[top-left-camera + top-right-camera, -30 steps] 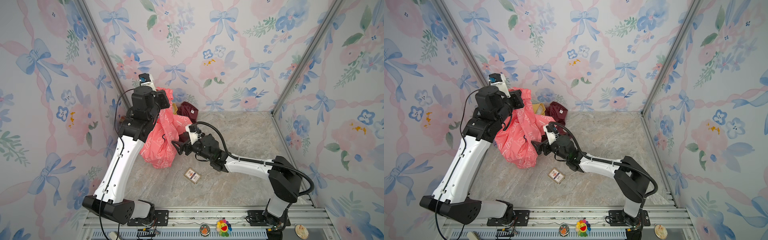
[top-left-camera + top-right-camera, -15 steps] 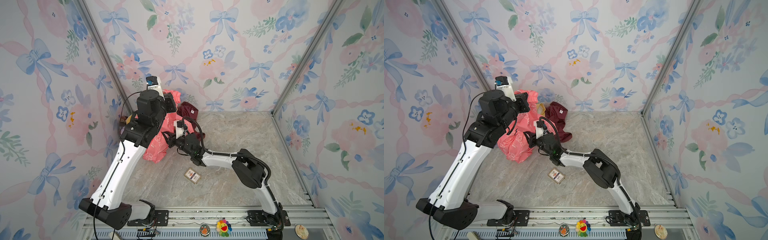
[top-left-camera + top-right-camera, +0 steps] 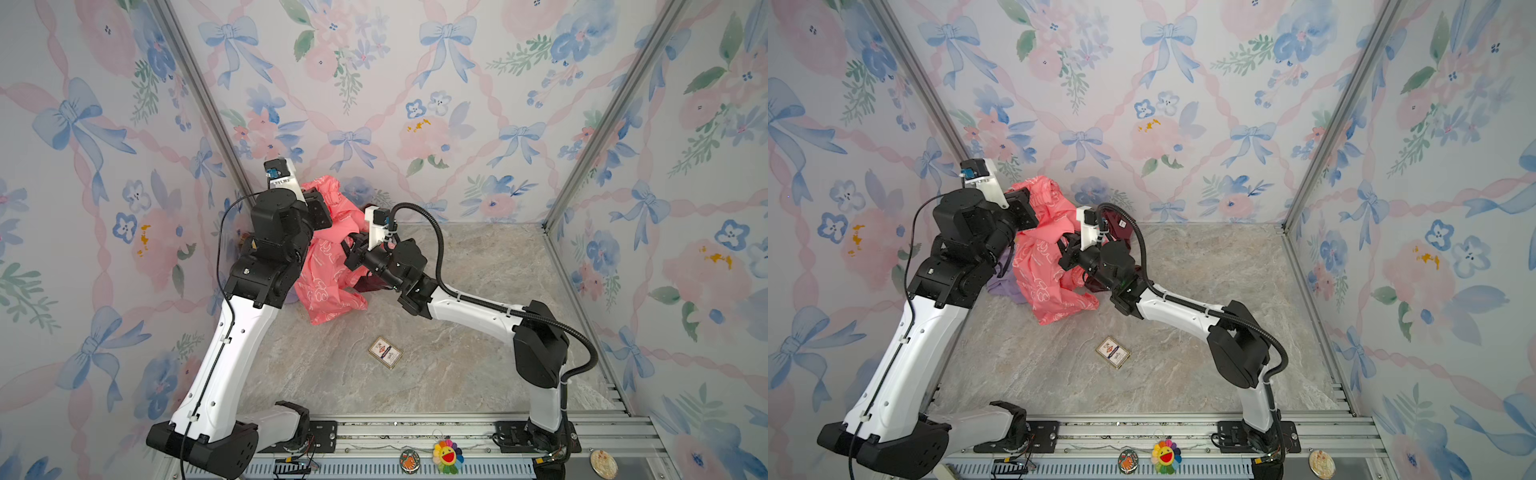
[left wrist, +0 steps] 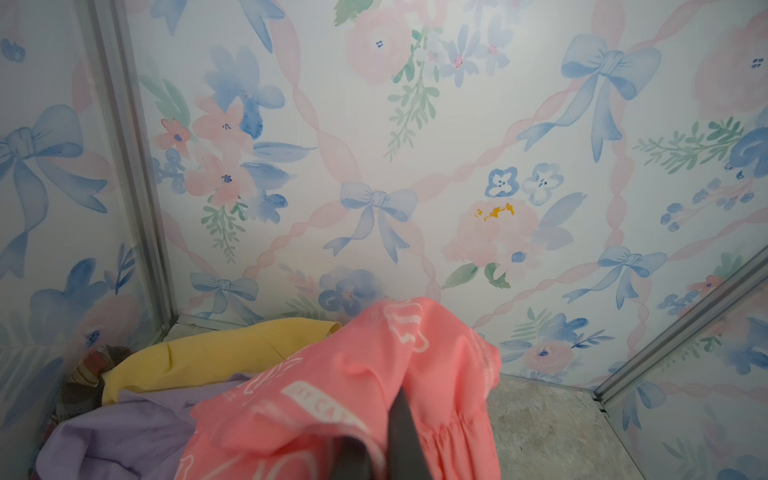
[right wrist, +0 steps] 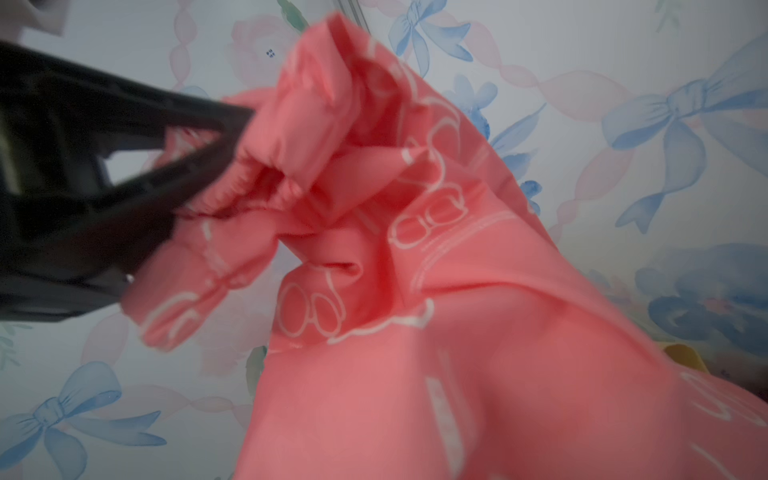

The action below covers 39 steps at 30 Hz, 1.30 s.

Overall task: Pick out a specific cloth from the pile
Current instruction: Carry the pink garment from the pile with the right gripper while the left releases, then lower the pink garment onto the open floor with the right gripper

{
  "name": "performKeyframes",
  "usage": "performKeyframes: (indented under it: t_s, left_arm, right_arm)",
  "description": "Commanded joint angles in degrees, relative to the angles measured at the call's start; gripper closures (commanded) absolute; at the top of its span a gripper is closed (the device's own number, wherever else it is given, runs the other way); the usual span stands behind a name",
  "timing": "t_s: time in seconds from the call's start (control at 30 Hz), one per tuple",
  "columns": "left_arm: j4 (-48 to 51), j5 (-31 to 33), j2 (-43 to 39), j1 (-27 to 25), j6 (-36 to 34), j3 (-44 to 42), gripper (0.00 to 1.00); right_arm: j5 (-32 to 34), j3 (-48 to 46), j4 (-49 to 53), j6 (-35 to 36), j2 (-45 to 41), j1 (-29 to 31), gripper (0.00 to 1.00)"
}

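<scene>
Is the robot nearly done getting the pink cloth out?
Partly. Done: the cloth has its top raised above the pile. In hand: left tool and right tool both pinch it. To do: its bottom rests on the table by the pile; carry it clear.

Top views overlook everything; only the right wrist camera crowds the cloth point(image 4: 340, 386) point(image 5: 478, 332).

The cloth point(image 3: 328, 270) hung over the pile point(image 3: 1005, 284) in the back-left corner, a box point(image 3: 385, 352) lay on the floor point(image 3: 478, 270) in front.
</scene>
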State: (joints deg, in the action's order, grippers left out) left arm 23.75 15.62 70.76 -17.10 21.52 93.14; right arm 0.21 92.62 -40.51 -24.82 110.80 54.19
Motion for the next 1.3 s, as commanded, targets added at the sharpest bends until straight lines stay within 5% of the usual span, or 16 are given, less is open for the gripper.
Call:
performKeyframes:
  t_s: [0.0, 0.3, 0.5, 0.97, 1.27]
  left_arm:
    - [-1.42, -0.13, -0.25, 0.99, -0.95, -0.23, 1.0]
    - [-1.55, -2.91, 3.57, 0.7, -1.22, -0.89, 1.0]
    - [-3.3, -7.1, 8.55, -4.57, -1.74, -1.64, 0.96]
    - [-11.26, -13.72, 16.24, -17.71, -6.26, -4.43, 0.26]
    - [-16.38, -13.94, 15.76, -21.3, -6.93, -13.73, 0.1]
  right_arm:
    - [-1.44, 4.57, 1.79, 2.68, -5.76, -1.14, 1.0]
    - [0.06, 10.48, 17.93, 5.63, -13.97, -8.54, 1.0]
    - [-0.52, 8.77, 26.49, 5.0, -20.21, -18.11, 1.0]
    - [-8.21, 4.91, 37.01, 3.82, -27.53, -44.56, 1.0]
    - [-11.96, -2.07, 33.69, 1.23, -27.03, -56.42, 1.0]
